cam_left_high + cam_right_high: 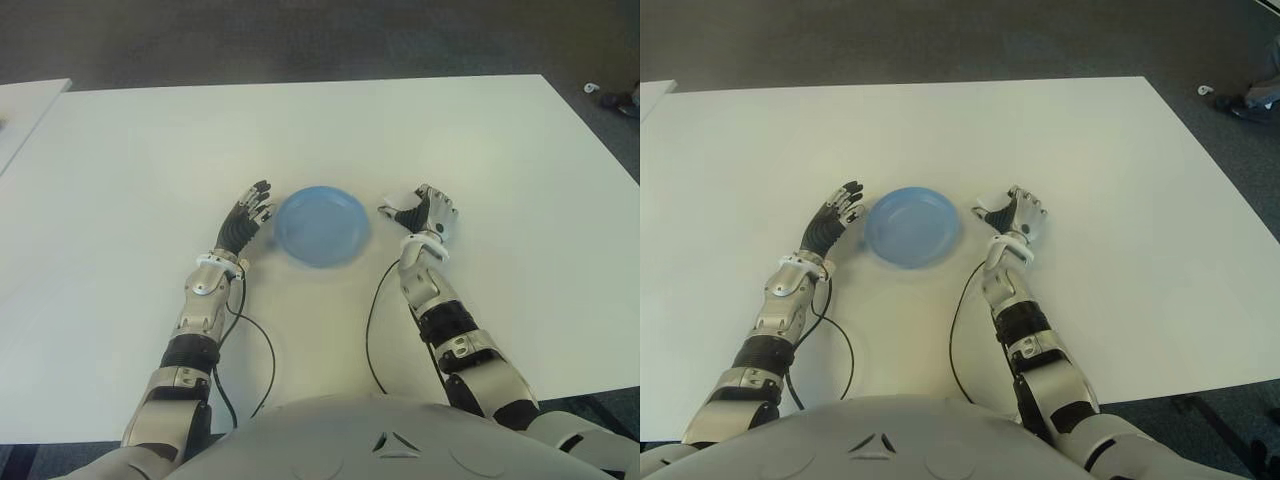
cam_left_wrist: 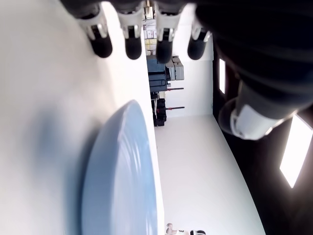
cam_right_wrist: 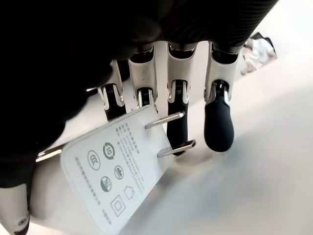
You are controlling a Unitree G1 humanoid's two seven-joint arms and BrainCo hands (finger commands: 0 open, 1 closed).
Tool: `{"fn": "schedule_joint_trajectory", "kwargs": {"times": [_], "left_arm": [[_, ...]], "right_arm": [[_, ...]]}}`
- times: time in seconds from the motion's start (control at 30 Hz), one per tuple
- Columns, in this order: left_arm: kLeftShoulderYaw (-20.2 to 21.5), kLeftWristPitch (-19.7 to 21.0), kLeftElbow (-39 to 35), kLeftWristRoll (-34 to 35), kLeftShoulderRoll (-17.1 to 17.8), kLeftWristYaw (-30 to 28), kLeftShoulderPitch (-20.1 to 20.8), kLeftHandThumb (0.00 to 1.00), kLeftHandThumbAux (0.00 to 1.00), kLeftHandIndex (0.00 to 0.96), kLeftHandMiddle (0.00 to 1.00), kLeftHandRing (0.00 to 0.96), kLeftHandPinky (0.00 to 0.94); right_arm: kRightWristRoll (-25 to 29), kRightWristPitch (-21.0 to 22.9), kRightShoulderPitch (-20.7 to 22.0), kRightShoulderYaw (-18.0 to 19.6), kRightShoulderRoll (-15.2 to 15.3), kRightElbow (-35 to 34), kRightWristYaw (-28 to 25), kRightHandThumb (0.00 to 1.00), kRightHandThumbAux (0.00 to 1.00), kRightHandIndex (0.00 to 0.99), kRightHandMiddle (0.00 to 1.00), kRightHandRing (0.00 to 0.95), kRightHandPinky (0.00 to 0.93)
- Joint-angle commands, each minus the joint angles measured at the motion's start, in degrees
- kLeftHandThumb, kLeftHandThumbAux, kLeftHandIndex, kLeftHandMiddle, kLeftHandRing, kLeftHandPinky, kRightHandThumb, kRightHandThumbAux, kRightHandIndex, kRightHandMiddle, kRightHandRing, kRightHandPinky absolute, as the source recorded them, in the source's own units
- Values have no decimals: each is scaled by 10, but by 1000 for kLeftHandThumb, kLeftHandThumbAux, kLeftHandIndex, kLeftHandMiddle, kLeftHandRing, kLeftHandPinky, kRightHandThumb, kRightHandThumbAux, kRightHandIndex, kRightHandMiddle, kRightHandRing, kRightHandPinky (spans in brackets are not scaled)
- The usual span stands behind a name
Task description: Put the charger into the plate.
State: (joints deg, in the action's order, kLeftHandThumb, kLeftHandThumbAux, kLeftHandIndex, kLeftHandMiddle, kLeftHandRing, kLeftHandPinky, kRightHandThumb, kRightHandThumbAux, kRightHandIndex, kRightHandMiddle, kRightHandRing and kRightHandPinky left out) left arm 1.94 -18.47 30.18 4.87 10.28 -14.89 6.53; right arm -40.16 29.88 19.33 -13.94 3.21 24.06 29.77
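Observation:
A round blue plate (image 1: 322, 225) sits on the white table (image 1: 420, 130) between my two hands. The white charger (image 3: 117, 166), a flat block with two metal prongs and printed marks on its face, is pinched between the thumb and fingers of my right hand (image 1: 420, 215). That hand is just right of the plate's rim, with the charger (image 1: 398, 207) on its plate side. My left hand (image 1: 250, 212) shows beside the plate's left edge with its fingers (image 2: 133, 41) stretched out and nothing in them.
Thin black cables (image 1: 372, 330) trail from both wrists back over the table towards my body. Another white table (image 1: 25, 105) stands at the far left. Dark floor lies beyond the far edge, with small objects (image 1: 615, 98) at the far right.

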Motion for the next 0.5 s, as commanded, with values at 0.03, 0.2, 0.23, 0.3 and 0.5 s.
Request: {"fn": "schedule_joint_trajectory", "kwargs": {"times": [0.03, 0.2, 0.23, 0.3, 0.5], "left_arm": [[-4, 11, 17, -7, -8, 0, -11, 0, 549, 108, 90, 51, 13], [-5, 8, 20, -7, -11, 1, -10, 0, 541, 112, 91, 53, 18], [-5, 7, 21, -7, -12, 2, -9, 0, 539, 114, 92, 55, 21], [-5, 5, 22, -8, -13, 3, -9, 0, 537, 115, 94, 57, 25], [-5, -4, 31, -10, -18, 4, -5, 0, 530, 113, 117, 78, 54]], "right_arm": [[2, 16, -6, -3, 3, -51, -30, 962, 659, 462, 327, 481, 657], [-14, 18, 0, -21, 14, -97, -59, 963, 660, 461, 320, 481, 652], [-16, 19, 2, -23, 16, -102, -64, 976, 666, 461, 332, 471, 579], [-19, 21, 5, -27, 18, -109, -73, 987, 672, 461, 342, 463, 515], [-21, 17, 17, -45, 17, -130, -111, 998, 662, 463, 455, 565, 442]]}}
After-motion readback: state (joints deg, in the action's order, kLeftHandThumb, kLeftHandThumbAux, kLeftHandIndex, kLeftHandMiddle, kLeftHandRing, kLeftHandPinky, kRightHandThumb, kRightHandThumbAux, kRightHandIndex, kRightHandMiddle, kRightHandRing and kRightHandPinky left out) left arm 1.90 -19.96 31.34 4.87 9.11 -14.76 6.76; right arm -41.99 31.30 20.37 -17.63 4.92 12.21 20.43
